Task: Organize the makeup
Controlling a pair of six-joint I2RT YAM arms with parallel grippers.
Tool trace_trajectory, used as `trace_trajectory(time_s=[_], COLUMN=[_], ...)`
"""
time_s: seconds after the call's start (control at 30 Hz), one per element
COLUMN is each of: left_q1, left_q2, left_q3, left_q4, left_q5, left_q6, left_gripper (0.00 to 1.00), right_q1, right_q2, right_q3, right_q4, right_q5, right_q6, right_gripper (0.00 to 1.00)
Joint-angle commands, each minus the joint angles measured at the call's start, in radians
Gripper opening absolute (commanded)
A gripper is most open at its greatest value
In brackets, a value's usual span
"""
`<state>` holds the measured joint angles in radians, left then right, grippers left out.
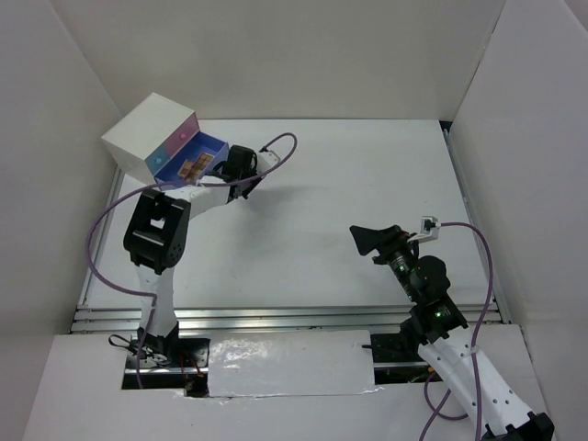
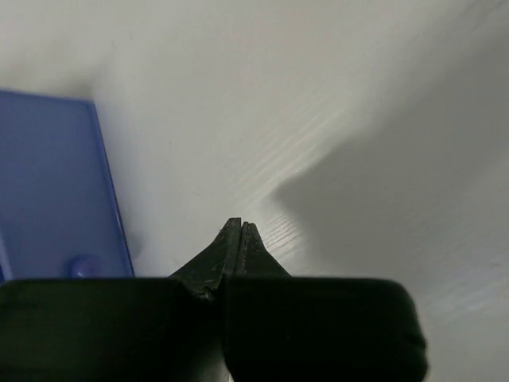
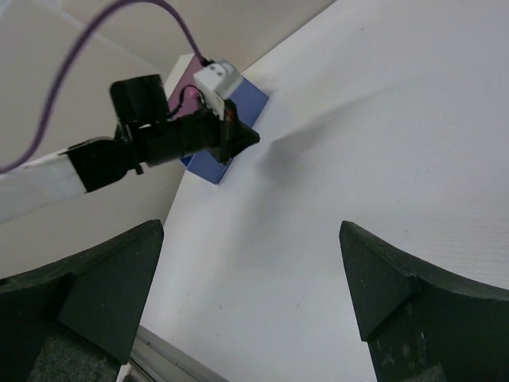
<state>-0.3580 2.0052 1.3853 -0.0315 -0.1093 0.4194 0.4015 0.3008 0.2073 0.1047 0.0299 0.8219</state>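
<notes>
A brown eyeshadow palette (image 1: 193,167) lies in the open blue drawer (image 1: 209,147) of the white box (image 1: 147,133) at the far left. A second brown palette lies beside it. My left gripper (image 1: 241,160) is shut and empty, right beside the drawer's front end. In the left wrist view its tips (image 2: 240,226) point over bare table, with the blue drawer (image 2: 48,191) and its knob (image 2: 83,264) to the left. My right gripper (image 1: 372,241) is open and empty over the table's right middle. Its fingers (image 3: 111,282) stand wide apart in the right wrist view.
White walls close in the table on the left, back and right. A pink drawer front (image 1: 179,140) sits beside the blue one. In the right wrist view the left arm (image 3: 175,135) shows in front of the blue drawer (image 3: 246,99). A metal rail (image 1: 276,317) runs along the near edge.
</notes>
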Motion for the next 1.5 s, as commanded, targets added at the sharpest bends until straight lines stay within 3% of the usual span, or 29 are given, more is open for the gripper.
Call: trace_trajectory(time_s=[0.0, 0.17, 0.53, 0.77, 1.0, 1.17, 1.47], left_q1=[0.039, 0.1, 0.205, 0.215, 0.229, 0.261, 0.295], left_q2=[0.059, 0.138, 0.155, 0.188, 0.202, 0.245, 0.27], left_q3=[0.018, 0.058, 0.095, 0.152, 0.106, 0.156, 0.141], left_q4=[0.022, 0.022, 0.139, 0.197, 0.333, 0.318, 0.432], left_q5=[-0.147, -0.187, -0.279, -0.348, -0.45, -0.486, -0.63], left_q6=[0.044, 0.055, 0.071, 0.11, 0.151, 0.114, 0.118], left_gripper=[0.0, 0.0, 0.0, 0.0, 0.0, 0.0, 0.0], right_q1=[0.002, 0.0, 0.002, 0.003, 0.002, 0.002, 0.003], right_q2=[-0.002, -0.003, 0.008, 0.017, 0.027, 0.034, 0.041], right_q3=[0.006, 0.01, 0.01, 0.017, 0.018, 0.021, 0.021], right_q4=[0.046, 0.044, 0.056, 0.056, 0.064, 0.067, 0.07], right_q5=[0.005, -0.005, -0.025, -0.048, -0.067, -0.076, -0.087], right_q6=[-0.001, 0.0, 0.005, 0.005, 0.006, 0.01, 0.01], right_gripper=[1.0, 1.0, 1.0, 1.0, 1.0, 1.0, 1.0])
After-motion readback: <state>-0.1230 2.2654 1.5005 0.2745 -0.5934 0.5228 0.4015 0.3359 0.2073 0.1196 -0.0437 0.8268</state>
